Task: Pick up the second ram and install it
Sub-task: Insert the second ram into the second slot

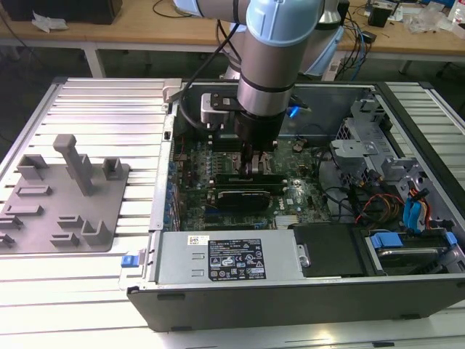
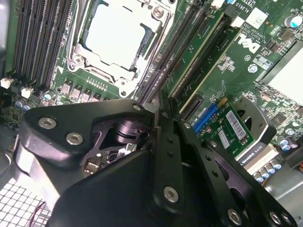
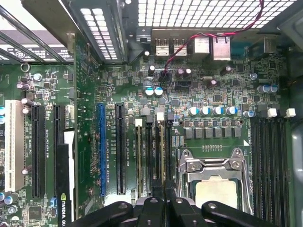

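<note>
While the arm reaches down into the open computer case [image 1: 290,294], the claw [image 1: 251,169] hangs right over the board inside. The grey tray [image 1: 43,225] sits on the tabletop [image 1: 94,109] at about nine o'clock from the claw, well apart, and I see no green stick on it.

In the second wrist view the claw [image 2: 165,105] has its fingers [image 2: 158,118] close together, with the tips just beside the long black memory slots [image 2: 165,54], near the square socket [image 2: 118,38]. A thin green strip stands among those slots and runs toward the tips. I think it is the second ram [image 2: 201,54], but I cannot tell if the fingers are pinching it.

So the step looks like the putting-in part, not the picking-up part. That part calls for care: the stick must line up with its slot end to end, and the push must go straight down and even. A crooked push could bend the stick or miss the slot.
</note>
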Motion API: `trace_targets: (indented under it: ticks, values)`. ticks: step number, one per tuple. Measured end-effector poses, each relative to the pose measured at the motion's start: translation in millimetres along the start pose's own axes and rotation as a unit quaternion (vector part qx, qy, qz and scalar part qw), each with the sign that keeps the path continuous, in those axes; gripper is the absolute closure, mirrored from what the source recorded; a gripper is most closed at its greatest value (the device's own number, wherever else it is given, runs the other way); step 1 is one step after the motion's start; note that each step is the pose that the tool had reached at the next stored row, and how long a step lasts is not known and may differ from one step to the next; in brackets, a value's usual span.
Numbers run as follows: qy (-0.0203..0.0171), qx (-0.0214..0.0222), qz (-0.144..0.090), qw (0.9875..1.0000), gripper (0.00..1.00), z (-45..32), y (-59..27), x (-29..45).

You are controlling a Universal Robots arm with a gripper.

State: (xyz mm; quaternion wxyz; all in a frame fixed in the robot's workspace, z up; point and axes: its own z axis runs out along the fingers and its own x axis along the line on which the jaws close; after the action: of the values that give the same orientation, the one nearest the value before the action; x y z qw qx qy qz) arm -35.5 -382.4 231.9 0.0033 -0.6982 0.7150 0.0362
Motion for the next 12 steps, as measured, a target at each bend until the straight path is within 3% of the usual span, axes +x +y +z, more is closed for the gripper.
trace_targets:
  ticks: [12]
  values:
    - [0.0002, 0.0007, 0.000, 1.0000, 0.91, 5.1, 0.3, 0.4]
